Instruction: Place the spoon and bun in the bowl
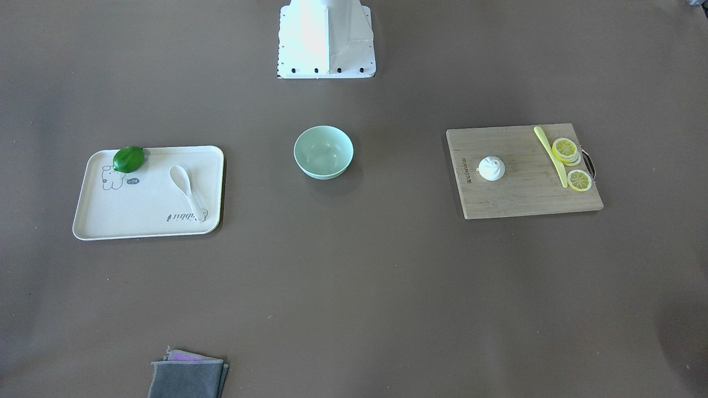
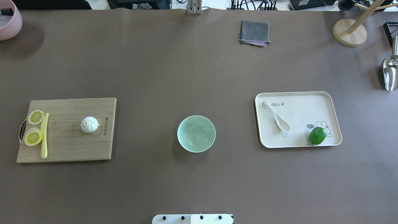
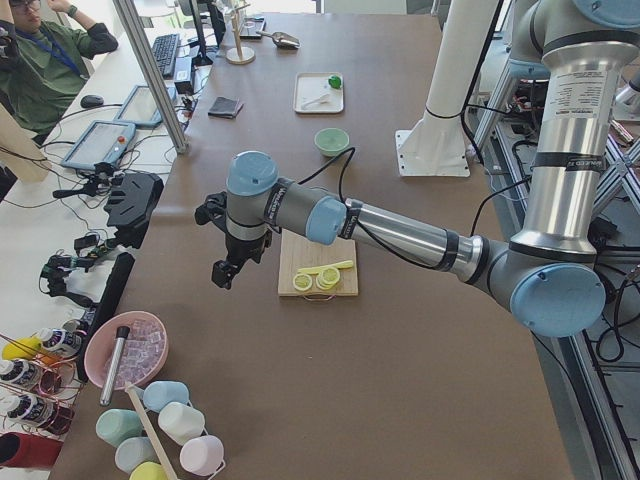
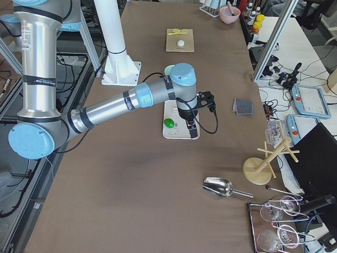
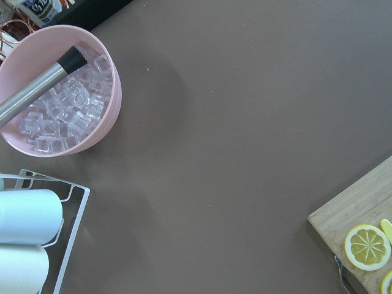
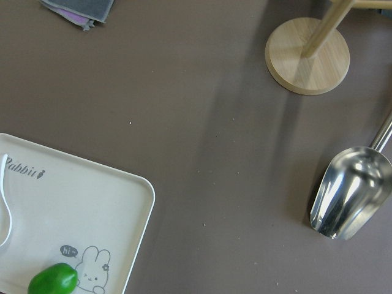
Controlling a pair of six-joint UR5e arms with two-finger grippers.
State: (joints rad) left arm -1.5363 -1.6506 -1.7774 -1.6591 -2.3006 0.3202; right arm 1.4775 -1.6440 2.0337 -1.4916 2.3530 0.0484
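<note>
The white spoon point(image 1: 187, 190) lies on a cream tray point(image 1: 144, 213); it also shows in the overhead view point(image 2: 276, 116). The white pleated bun point(image 1: 491, 168) sits on a wooden cutting board point(image 1: 525, 190), also seen from overhead point(image 2: 89, 124). The mint-green bowl point(image 1: 323, 152) stands empty at the table's middle point(image 2: 196, 133). My left gripper point(image 3: 225, 272) hangs above bare table beside the board's handle end. My right gripper point(image 4: 192, 129) hangs above bare table beside the tray's end. Both show only in side views, and they are open.
A green lime point(image 2: 317, 135) lies on the tray. Lemon slices point(image 2: 33, 136) and a yellow knife point(image 2: 44, 135) lie on the board. A grey cloth point(image 2: 254, 32), a wooden stand point(image 2: 349, 32), a metal scoop point(image 2: 389, 73) and a pink ice bowl point(image 5: 58, 101) stand at the table's edges.
</note>
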